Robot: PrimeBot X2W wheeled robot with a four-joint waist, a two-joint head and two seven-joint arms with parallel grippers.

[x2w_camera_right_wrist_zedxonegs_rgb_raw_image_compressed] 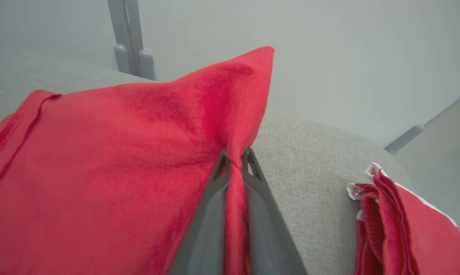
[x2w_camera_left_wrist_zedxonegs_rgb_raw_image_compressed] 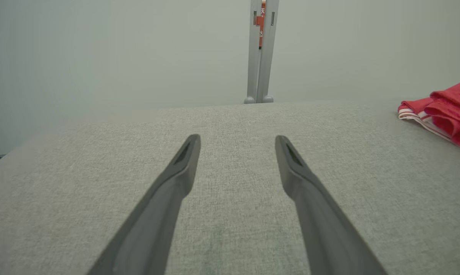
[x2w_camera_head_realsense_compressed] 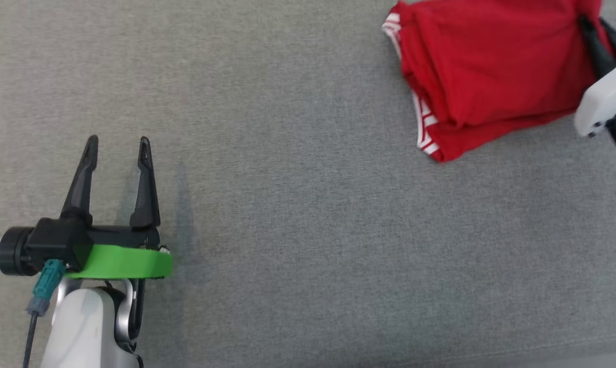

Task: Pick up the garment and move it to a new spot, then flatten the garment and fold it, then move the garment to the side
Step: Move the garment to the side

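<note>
The garment [x2w_camera_head_realsense_compressed: 486, 71] is red with white-striped trim, folded into a thick bundle at the far right of the grey cloth surface; its edge also shows in the left wrist view [x2w_camera_left_wrist_zedxonegs_rgb_raw_image_compressed: 443, 110]. My right gripper [x2w_camera_head_realsense_compressed: 596, 38] is shut on a pinch of the garment's cloth, which rises in a peak between the closed fingers [x2w_camera_right_wrist_zedxonegs_rgb_raw_image_compressed: 235, 160]. My left gripper [x2w_camera_head_realsense_compressed: 118, 145] stands open at the lower left, well away from the garment, its fingers [x2w_camera_left_wrist_zedxonegs_rgb_raw_image_compressed: 184, 160] over bare surface with nothing between them.
A grey upright post [x2w_camera_left_wrist_zedxonegs_rgb_raw_image_compressed: 261, 49] stands behind the far edge of the surface. A second red folded piece with white trim [x2w_camera_right_wrist_zedxonegs_rgb_raw_image_compressed: 397, 225] lies at the right of the right wrist view. A pale wall is behind.
</note>
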